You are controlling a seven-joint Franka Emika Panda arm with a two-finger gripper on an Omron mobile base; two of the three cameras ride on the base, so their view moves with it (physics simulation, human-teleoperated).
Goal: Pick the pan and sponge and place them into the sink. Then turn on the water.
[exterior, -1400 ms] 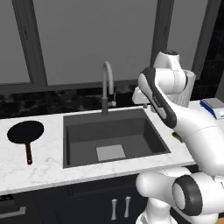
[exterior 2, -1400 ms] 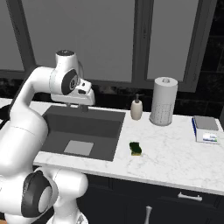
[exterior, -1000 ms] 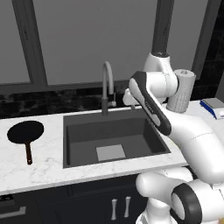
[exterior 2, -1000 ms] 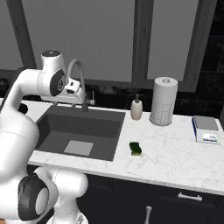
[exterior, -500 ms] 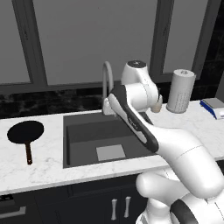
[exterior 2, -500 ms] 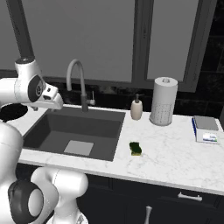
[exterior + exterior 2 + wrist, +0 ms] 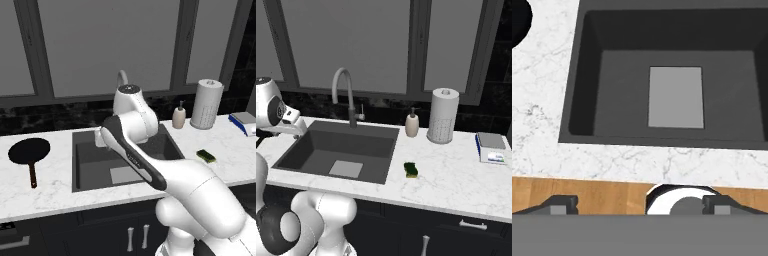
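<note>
Gripper, fingers spread wide and empty, poised above the dark sink. Beyond the basin's far left corner lies the black frying pan on white marble, its wooden handle's long axis running toward the counter's front edge; sponge sits opposite.

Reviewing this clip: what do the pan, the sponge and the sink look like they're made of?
The pan: matte black body, likely coated metal, with a thin reddish-brown handle that looks like wood.
The sponge: dark green top over a yellow layer, suggesting a scouring pad over foam; texture too small to confirm.
The sink: uniform dark grey, matte, without reflections, perhaps composite or coated metal, with a paler square drain plate.
</note>
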